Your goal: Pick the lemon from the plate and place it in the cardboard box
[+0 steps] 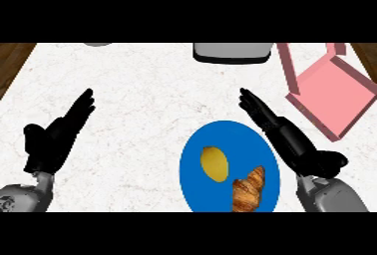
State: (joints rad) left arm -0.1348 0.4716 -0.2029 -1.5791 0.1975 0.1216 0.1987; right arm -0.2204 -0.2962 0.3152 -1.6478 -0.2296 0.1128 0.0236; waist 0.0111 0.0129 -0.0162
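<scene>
1. Head view, counter: a pale marbled counter [147, 99] fills the frame, with dark wood showing at its upper left and upper right corners.
2. Head view, plate: a blue plate [193, 164] sits low and right of centre, its lower rim running to the bottom of the scene. A yellow lemon [214, 163] lies on its left half; a brown croissant [250, 189] lies just beside it, lower right, on the same plate.
3. Head view, box: a pink cardboard box [331, 97] stands open at the right, tilted, its lid flap rising toward the top edge and its far side reaching the frame's right edge. It lies apart from the plate, with bare counter between them.
4. Head view, right hand: the right hand [283, 132] stretches flat along the plate's upper right rim, fingers straight and together, holding nothing, pointing up and left. It lies between plate and box.
5. Head view, left hand: the left hand [55, 137] rests open at the left, fingers straight, well apart from the plate.
6. Head view, top edge: a grey appliance [232, 52] is cut off by the top edge; a small grey object [97, 44] barely shows further left. Wide bare counter spreads across the centre and left.
</scene>
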